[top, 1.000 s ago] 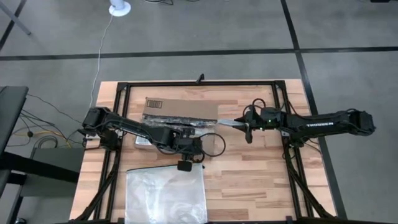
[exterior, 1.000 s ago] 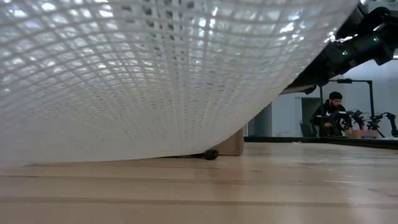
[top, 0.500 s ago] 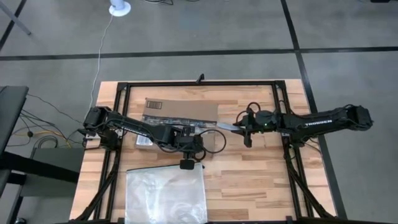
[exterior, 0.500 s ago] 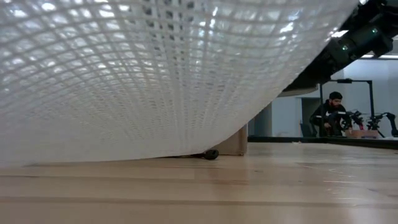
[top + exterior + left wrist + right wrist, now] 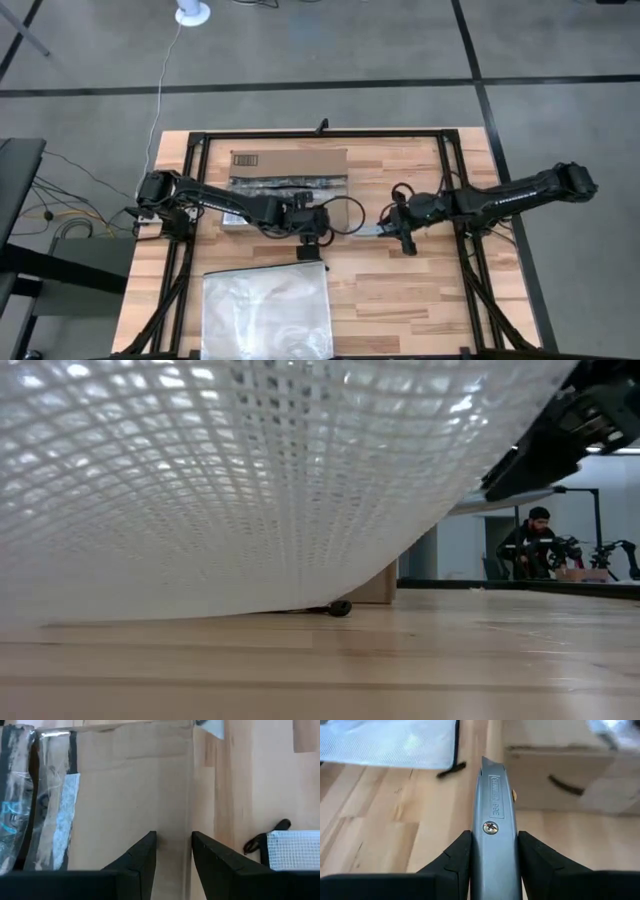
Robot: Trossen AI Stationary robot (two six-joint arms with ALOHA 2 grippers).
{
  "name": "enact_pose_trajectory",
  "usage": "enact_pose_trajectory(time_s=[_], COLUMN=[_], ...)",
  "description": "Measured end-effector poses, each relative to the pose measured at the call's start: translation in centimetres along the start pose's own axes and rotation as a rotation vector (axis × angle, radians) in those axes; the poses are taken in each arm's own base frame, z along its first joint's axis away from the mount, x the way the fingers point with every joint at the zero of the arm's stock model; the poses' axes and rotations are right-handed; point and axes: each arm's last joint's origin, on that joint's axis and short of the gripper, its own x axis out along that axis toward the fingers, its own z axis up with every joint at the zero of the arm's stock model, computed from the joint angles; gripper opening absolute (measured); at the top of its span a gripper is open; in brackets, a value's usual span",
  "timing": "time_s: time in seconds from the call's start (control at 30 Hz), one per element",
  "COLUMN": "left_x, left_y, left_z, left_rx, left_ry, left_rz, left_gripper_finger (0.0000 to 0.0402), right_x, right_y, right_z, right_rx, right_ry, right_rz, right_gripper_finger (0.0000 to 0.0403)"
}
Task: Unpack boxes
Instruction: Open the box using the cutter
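Note:
The brown cardboard box (image 5: 290, 170) lies at the table's far middle, with its barcode label on the far flap and a dark tape strip (image 5: 285, 187) along its top. My left gripper (image 5: 174, 836) stands open above the box top (image 5: 125, 795), close to the box's near edge. To the right of the box, my right gripper (image 5: 395, 222) is shut on a grey utility knife (image 5: 492, 795). The knife's blade tip points past the box's near right corner. My left gripper points down at the bare cardboard near the box's near edge; whether its fingertips touch the box I cannot tell. My right gripper pinches the knife's metal body (image 5: 492, 845) between its two fingers. The knife lies along the fingers and juts out past them, about level, toward the table's left. It is clear of the table and the box.
A clear mesh zip bag (image 5: 265, 310) lies at the near edge, filling most of the low view (image 5: 250, 480). A black frame (image 5: 320, 133) runs round the table. A person (image 5: 528, 542) sits in the room beyond. Bare wood (image 5: 400, 290) shows at the near right.
My right gripper has carried the knife from over the box's right end toward the table's near edge, so the blade now sits beside the box. My left gripper has shifted a little toward the table's right along the box top.

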Motion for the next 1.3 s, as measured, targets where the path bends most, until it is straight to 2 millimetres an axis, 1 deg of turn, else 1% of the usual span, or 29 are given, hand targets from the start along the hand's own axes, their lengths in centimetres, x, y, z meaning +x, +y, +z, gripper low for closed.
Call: enact_pose_trajectory(time_s=[0.13, 0.27, 0.37, 0.43, 0.6, 0.73, 0.97, 1.3], left_x=[-0.3, -1.0, -1.3, -1.6, -2.1, -2.5, -2.5, -2.6], left_y=[-0.5, -1.6, -2.2, -2.4, -2.5, -2.4, -2.3, -2.3], left_z=[-0.1, -0.6, -0.7, -0.6, 0.1, 0.6, 0.7, 0.7], left_rx=[0.017, 0.058, 0.073, 0.077, 0.070, 0.068, 0.062, 0.043], left_ry=[0.012, 0.038, 0.035, 0.028, 0.002, -0.019, -0.023, -0.029], left_rz=[-0.029, -0.055, -0.060, -0.059, -0.064, -0.064, -0.057, -0.055], left_gripper_finger=[0.0109, 0.0109, 0.0109, 0.0109, 0.0109, 0.0109, 0.0109, 0.0109], right_x=[-0.4, -1.8, -2.4, -2.6, -2.4, -1.8, -0.9, -1.0], right_y=[-0.3, -1.3, -2.1, -2.5, -3.3, -3.4, -3.3, -3.8], right_z=[0.2, 0.9, 0.6, 0.7, 0.5, 0.3, 0.5, 0.7], right_rx=[0.012, 0.028, 0.035, 0.036, 0.034, 0.032, 0.012, 0.001], right_ry=[-0.024, -0.072, -0.064, -0.083, -0.051, -0.025, -0.028, -0.046], right_rz=[-0.049, -0.139, -0.188, -0.217, -0.255, -0.255, -0.244, -0.268], right_gripper_finger=[0.0112, 0.0112, 0.0112, 0.0112, 0.0112, 0.0112, 0.0112, 0.0112])
